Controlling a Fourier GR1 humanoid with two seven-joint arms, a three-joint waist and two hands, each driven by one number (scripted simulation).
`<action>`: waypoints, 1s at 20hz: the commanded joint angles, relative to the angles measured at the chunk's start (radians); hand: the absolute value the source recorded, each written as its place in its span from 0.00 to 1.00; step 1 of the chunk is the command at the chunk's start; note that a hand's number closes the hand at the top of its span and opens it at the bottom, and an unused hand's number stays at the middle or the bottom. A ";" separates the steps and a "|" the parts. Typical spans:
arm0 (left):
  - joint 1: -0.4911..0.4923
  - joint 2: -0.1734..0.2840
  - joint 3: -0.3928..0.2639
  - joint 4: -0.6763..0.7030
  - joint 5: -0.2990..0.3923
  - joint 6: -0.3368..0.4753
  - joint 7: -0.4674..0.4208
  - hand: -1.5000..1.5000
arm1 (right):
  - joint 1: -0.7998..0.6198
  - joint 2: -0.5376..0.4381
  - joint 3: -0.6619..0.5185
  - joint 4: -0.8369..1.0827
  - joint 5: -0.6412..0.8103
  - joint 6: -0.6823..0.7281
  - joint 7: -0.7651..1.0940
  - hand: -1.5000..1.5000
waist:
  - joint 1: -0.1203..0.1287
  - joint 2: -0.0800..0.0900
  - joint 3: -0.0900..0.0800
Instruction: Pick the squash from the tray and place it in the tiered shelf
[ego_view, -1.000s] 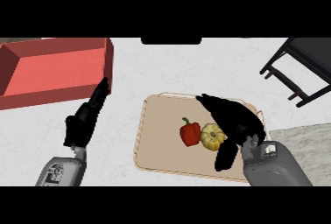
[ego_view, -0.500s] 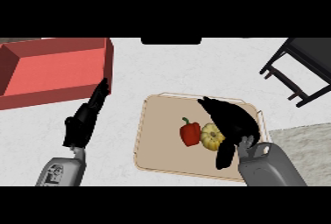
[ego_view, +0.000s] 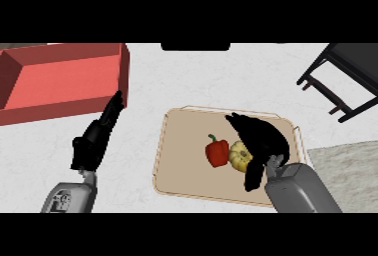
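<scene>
Head view: the right hand (ego_view: 258, 142) arches over the beige tray (ego_view: 181, 150), fingers extended past the lumpy yellow squash (ego_view: 238, 156) beside a glossy red pepper (ego_view: 217, 152). The left hand (ego_view: 96, 140) rests straight-fingered and empty-handed by the red bin (ego_view: 63, 82).

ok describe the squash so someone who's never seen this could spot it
Find the beige tray in the middle of the white counter. Two vegetables lie on it side by side: the squash is the pale yellow, ribbed one on the right, partly under the black right hand, beside a red pepper.

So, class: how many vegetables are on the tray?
2. A red pepper lies mid-tray; a yellow squash touches its right side, partly under the right hand, which could hide more.
</scene>
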 joint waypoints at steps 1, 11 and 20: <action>-0.051 -0.002 0.011 0.031 -0.005 -0.009 0.029 0.50 | -0.027 0.012 -0.015 0.128 0.056 -0.069 -0.092 0.00 | 0.001 0.001 0.000; -0.089 -0.015 0.048 0.132 -0.005 -0.008 -0.052 0.50 | 0.009 0.001 -0.047 0.144 0.098 -0.022 -0.158 0.00 | -0.003 0.001 0.000; -0.019 -0.032 0.036 0.016 0.001 -0.003 0.003 0.50 | 0.032 0.002 0.036 0.079 0.175 0.016 -0.213 1.00 | -0.002 0.000 0.000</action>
